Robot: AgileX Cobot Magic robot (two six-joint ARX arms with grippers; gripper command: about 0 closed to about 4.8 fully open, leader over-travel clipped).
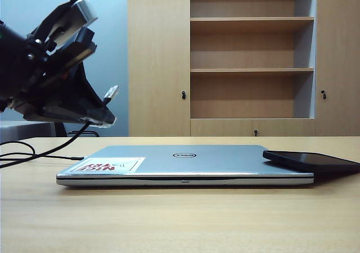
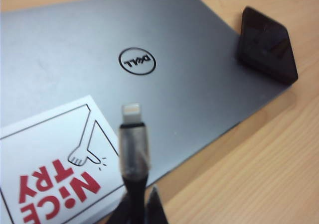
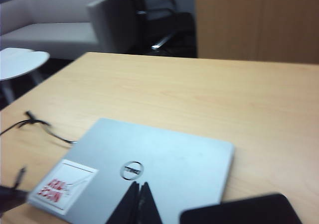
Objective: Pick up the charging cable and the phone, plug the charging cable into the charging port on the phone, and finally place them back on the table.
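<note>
Cable [image 2: 133, 157], black with silver plug, clamped in left end effector [image 2: 142, 204].

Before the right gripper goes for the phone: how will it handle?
The phone looks thin, rigid and glossy, so probably slippery under a pinch. It lies partly on the laptop corner, overhanging it, so a push may tip or slide it off. The right gripper is shut above the laptop lid; the left gripper is shut on the charging cable.

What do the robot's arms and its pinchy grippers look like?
The left arm is chunky and black, with a pale grey block on top and light trim below. The left gripper and the right gripper each have thin black fingers tapering to points.
</note>
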